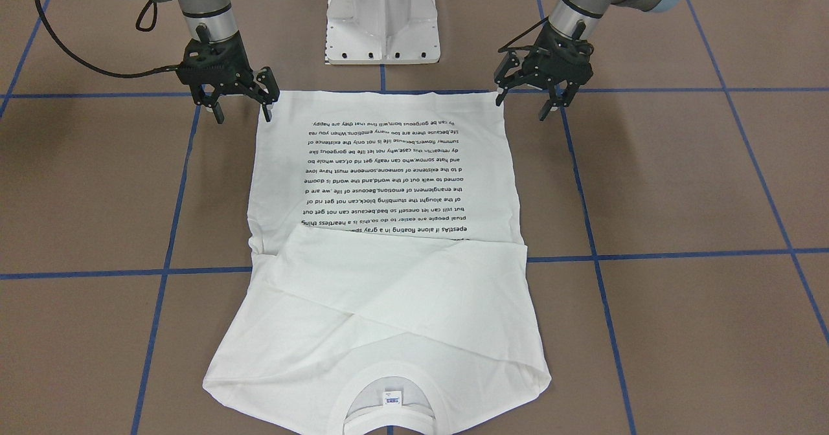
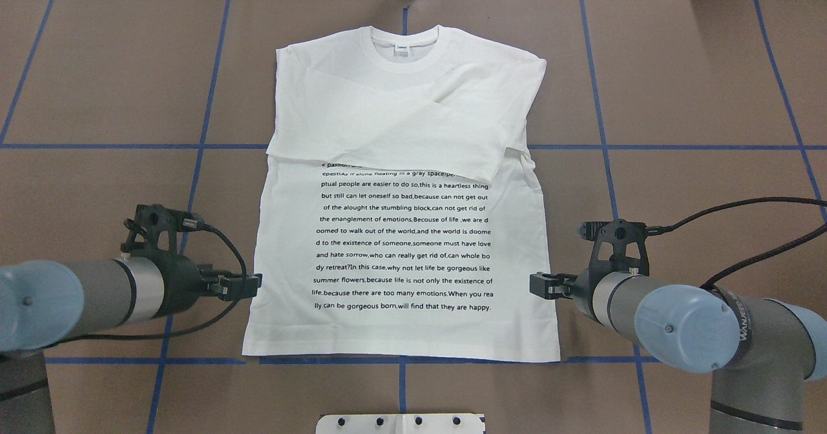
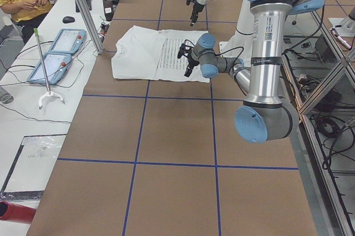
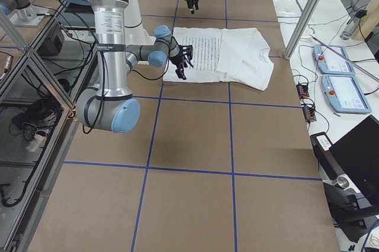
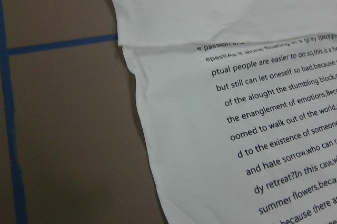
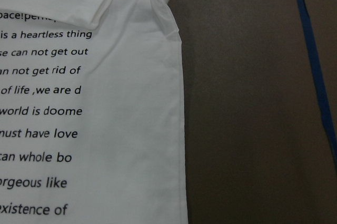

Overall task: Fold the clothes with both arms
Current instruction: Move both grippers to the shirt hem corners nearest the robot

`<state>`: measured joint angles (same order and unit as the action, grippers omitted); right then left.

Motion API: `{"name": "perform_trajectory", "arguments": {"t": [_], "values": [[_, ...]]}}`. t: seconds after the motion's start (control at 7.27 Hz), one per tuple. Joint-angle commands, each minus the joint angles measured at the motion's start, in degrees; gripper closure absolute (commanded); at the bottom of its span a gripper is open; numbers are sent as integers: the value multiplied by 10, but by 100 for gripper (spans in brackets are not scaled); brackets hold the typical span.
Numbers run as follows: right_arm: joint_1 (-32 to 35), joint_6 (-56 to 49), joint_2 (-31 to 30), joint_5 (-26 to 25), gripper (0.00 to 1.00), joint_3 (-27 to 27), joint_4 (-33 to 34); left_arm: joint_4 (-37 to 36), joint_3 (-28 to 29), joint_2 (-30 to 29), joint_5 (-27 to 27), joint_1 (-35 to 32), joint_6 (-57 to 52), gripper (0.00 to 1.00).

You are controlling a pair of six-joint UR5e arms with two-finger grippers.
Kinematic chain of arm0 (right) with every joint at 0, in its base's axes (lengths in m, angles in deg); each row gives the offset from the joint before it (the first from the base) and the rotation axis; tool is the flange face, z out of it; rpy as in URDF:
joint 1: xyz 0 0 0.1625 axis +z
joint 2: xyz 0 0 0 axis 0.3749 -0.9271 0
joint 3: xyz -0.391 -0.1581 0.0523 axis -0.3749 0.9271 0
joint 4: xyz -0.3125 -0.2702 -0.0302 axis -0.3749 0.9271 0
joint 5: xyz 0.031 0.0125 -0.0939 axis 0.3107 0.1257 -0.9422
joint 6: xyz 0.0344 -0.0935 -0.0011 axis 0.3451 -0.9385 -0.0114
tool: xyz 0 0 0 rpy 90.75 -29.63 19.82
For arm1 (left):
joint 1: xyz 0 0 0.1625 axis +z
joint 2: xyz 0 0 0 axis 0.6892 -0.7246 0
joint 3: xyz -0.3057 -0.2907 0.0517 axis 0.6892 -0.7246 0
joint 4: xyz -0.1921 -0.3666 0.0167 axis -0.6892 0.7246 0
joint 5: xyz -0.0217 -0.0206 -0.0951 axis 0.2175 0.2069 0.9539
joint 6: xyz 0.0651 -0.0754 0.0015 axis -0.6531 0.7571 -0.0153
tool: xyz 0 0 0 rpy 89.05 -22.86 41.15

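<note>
Both pincers are open and empty. In the front view the fingers are spread with nothing between them.

The shirt (image 2: 400,227) lies flat on the table (image 2: 97,98), print side up. Its sleeves (image 2: 400,117) are already folded across the chest. The collar (image 2: 404,40) is at the far end and the hem (image 2: 400,350) is near my base, so the long axis runs near to far, straight out from me.

The left pincer (image 1: 523,101) hangs at the shirt's left edge, close to the hem corner. The right pincer (image 1: 243,108) mirrors it on the right edge. Each side edge lies just inboard of its own pincer. Both look raised off the cloth, but I can't tell how much clearance there is.

The arms look about equally close, one corner each, with no crossing needed.

My read is that the next step is to drop onto both hem corners, pinch, and carry the hem away from me toward the collar. That fold goes across the long axis. The risk is a corner grab that catches only the top layer, or the two sides lifting unevenly and skewing the fold.
</note>
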<state>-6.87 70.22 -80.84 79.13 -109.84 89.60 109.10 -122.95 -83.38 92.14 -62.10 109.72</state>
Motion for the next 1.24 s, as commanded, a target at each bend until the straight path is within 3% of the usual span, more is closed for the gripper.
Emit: {"name": "perform_trajectory", "arguments": {"t": [0.0,0.28,0.41,1.1], "values": [[-12,2,-3,-11,0,0,2,-62,5,-8,-59,72,77,2],[-16,2,-3,-16,0,2,2,-77,11,-7,-68,83,78,40],[-16,2,-3,-16,0,4,2,-89,11,-10,-68,90,78,44],[-20,2,-3,-18,0,7,2,-91,14,-14,-68,112,78,47]]}}
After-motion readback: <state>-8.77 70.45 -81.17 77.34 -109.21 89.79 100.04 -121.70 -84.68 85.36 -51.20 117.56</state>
